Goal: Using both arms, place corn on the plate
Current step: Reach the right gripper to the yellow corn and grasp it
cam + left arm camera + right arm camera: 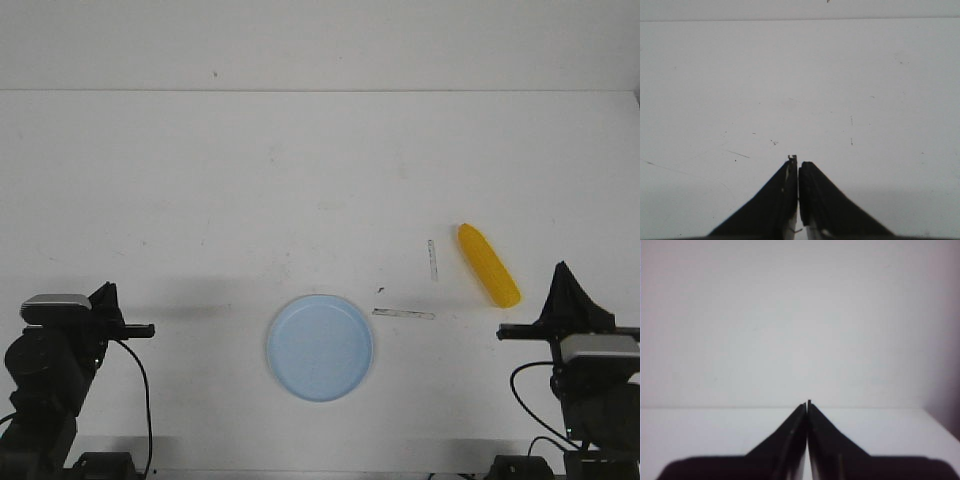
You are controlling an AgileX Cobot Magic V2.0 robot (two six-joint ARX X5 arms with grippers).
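The yellow corn lies slanted on the white table at the right, beyond my right arm. The pale blue plate sits empty near the front middle. My left gripper is at the front left, far from both, shut and empty; the left wrist view shows its tips closed together over bare table. My right gripper is at the front right, just right of the corn's near end, shut and empty; the right wrist view shows its tips closed, aimed at the far wall. Corn and plate are out of both wrist views.
Two thin pale strips lie on the table between plate and corn: one right of the plate, one left of the corn. The table's far edge meets a white wall.
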